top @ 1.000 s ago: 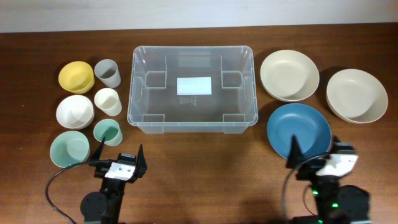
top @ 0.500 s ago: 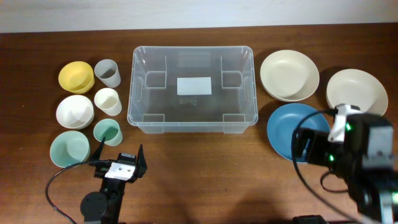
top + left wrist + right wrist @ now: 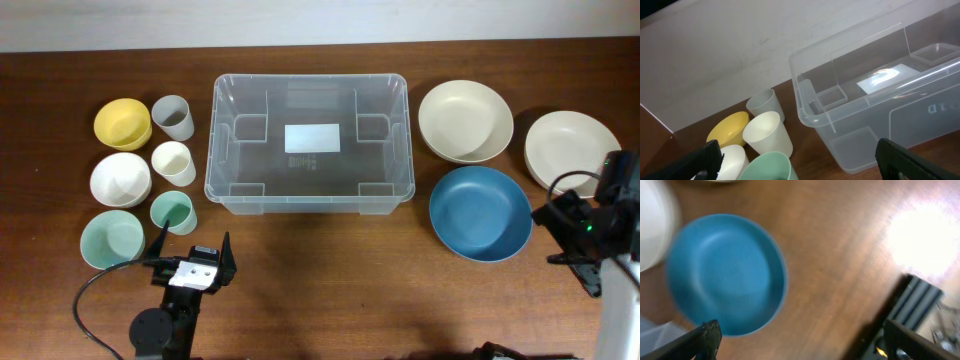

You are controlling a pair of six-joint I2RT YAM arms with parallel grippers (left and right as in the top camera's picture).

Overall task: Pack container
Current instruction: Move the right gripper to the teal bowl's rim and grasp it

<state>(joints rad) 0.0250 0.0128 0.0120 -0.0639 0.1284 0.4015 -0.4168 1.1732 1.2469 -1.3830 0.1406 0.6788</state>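
The clear plastic container (image 3: pixel 225 140) sits mid-tabletop, a white label (image 3: pixel 313 138) on its base. On the near side, the left tool (image 3: pixel 193 246) is spread wide, gripping nothing. The right tool (image 3: pixel 805 342), also spread wide, hovers just right of the blue bowl (image 3: pixel 480 212) and touches nothing.

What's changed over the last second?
The right gripper has swung out to the right, beside the blue bowl. It is open and holds nothing. The left gripper, the container and all the bowls and cups stayed put.
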